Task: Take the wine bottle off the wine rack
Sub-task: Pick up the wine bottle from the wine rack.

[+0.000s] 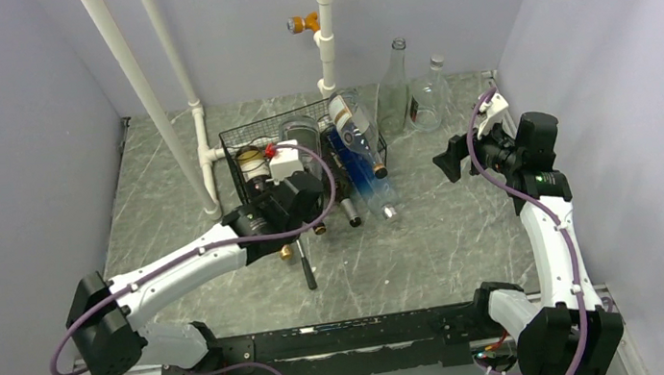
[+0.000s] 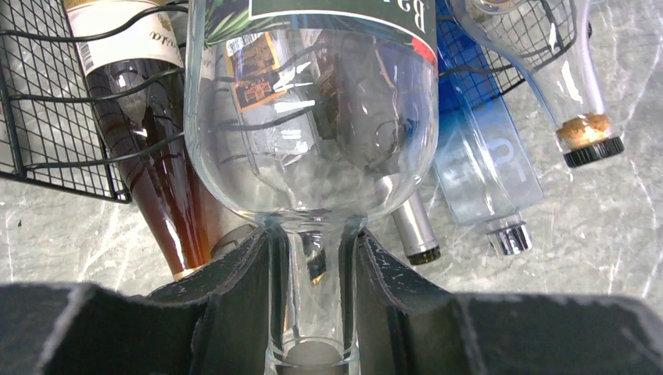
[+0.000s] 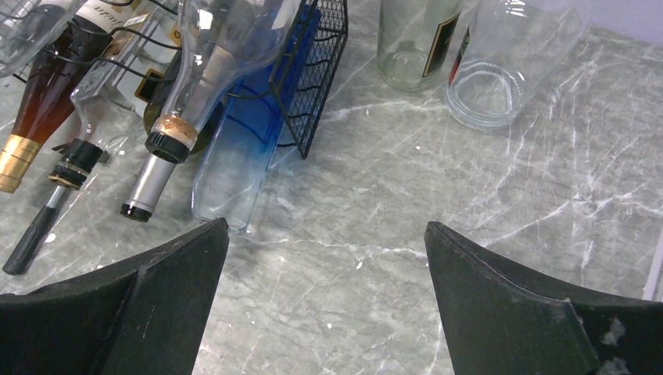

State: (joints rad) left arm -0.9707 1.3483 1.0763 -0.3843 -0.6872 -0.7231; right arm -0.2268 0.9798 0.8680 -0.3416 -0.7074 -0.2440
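Wine bottle (image 2: 313,117) of clear, round-shouldered glass lies neck-outward in the black wire-mesh wine rack (image 2: 47,101) in the left wrist view. The left gripper (image 2: 313,266) pinches its slim neck just under the shoulder. It looks empty, so it is probably light, but stiff, slick and breakable; the neck is the sound handhold. From above, the rack sits mid-table toward the back. In the right wrist view, the right gripper (image 3: 324,258) is spread wide over the grey marbled table (image 3: 469,234), holding nothing.

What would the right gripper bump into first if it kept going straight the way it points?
Probably the bare marble tabletop, in the gap between the blue bottle and the squat clear bottle. Depth is hard to judge.
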